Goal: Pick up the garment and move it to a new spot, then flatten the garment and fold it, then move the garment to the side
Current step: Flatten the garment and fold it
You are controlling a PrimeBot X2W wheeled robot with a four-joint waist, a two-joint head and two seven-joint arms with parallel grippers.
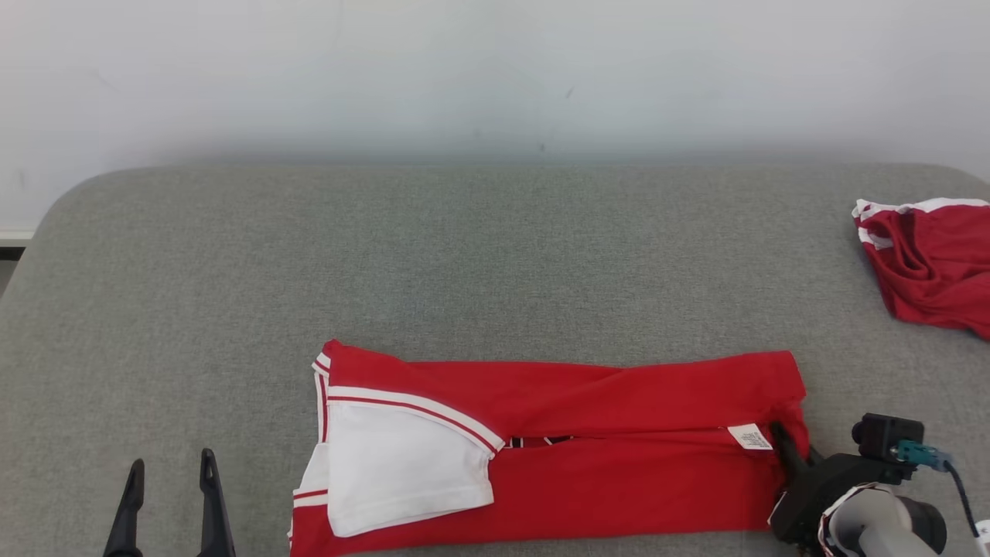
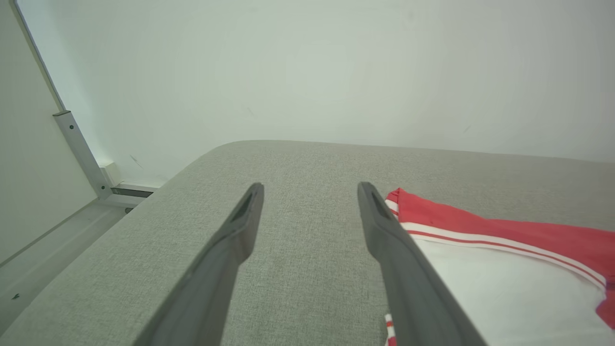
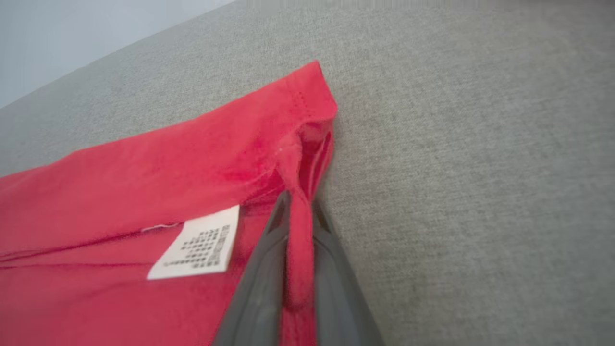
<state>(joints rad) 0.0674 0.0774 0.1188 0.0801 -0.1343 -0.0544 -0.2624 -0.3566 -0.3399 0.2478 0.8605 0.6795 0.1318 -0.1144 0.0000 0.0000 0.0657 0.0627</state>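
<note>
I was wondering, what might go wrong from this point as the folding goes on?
The right gripper is shut on just a thin pinch at the end of the garment; it might slip out or lift only one layer.
The left gripper is open, off the cloth near the white sleeve, so a one-ended pull may drag the folds apart.
A second red garment lies at the right edge of the table; moving there could tangle them.

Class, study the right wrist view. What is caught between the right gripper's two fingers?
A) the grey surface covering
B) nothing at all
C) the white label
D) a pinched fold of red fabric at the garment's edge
D: the right gripper is shut on a narrow strip of the red garment running between its fingers, while the white label lies free beside it.
</note>
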